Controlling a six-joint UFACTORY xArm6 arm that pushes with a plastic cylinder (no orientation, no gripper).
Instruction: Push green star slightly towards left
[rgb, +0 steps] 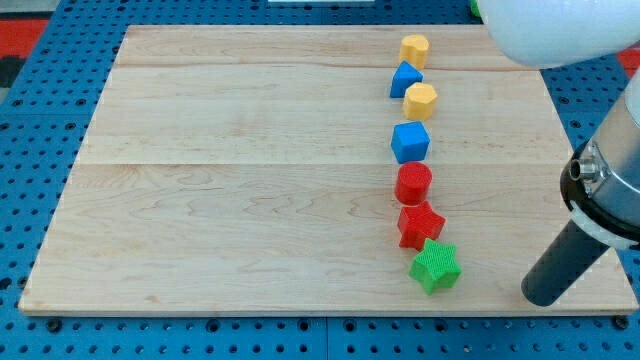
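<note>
The green star (435, 265) lies near the view's bottom edge of the wooden board (230, 170), at the lower end of a column of blocks. It touches the red star (420, 224) just above it. My tip (541, 294) is the lower end of the dark rod at the view's bottom right. It stands well to the right of the green star, apart from it, slightly lower in the view.
Above the red star the column runs up: a red cylinder (413, 183), a blue cube (410, 142), a yellow hexagon block (420, 100), a blue wedge-like block (405, 78), a yellow heart block. The arm's white body (560, 28) fills the top right.
</note>
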